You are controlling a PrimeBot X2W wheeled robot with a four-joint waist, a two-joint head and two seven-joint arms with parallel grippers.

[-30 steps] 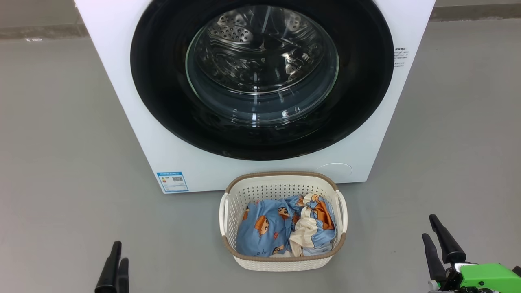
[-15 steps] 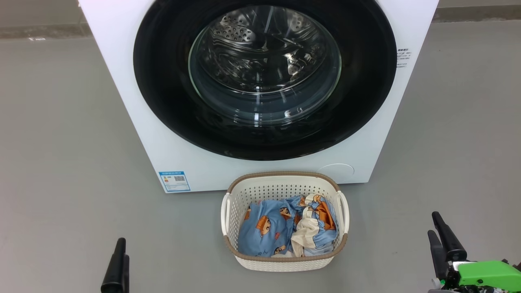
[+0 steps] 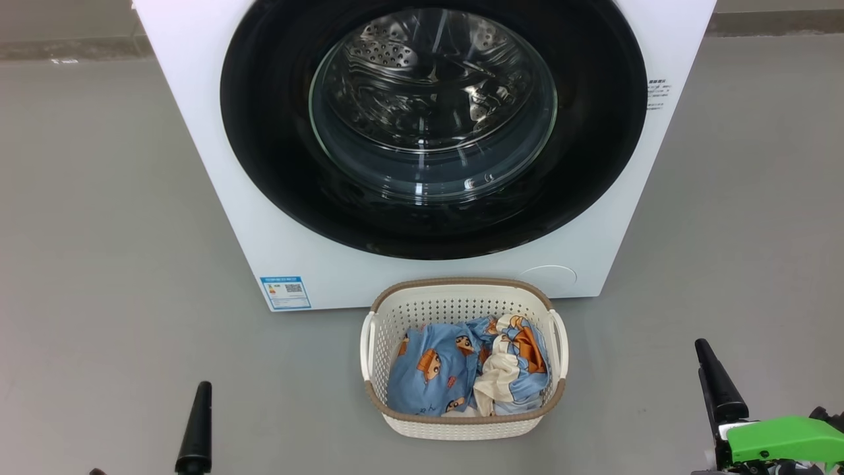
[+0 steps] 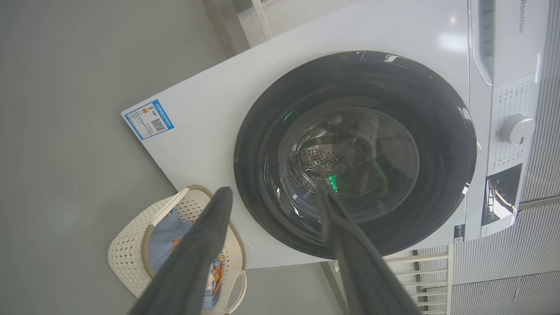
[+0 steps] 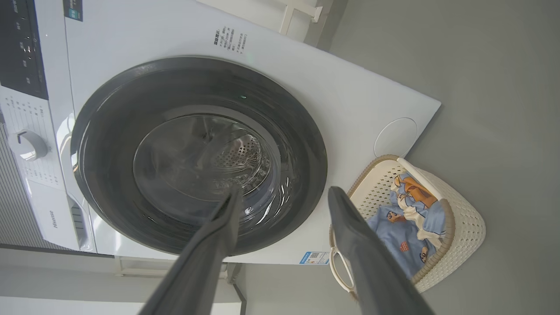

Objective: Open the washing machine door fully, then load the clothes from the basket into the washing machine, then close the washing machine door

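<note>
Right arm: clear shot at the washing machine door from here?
Probably yes. The right gripper has open, empty fingers, and bare floor lies between it and the washing machine door; the basket sits low and off to its left.

A laundry corner in a plain, sparsely fitted room. A big white boxy front-loading washing machine (image 3: 297, 264), with a round glossy black door (image 3: 264, 132) and a silver dial (image 4: 516, 129), stands on a bare smooth grey floor (image 3: 99, 231). Just before it sits a small cream-white perforated plastic basket (image 3: 461, 425) of light-blue cartoon-printed clothes (image 3: 435, 369) (heaped, not folded). Pale ribbed panelling (image 4: 538, 245) shows beyond the machine.
</note>
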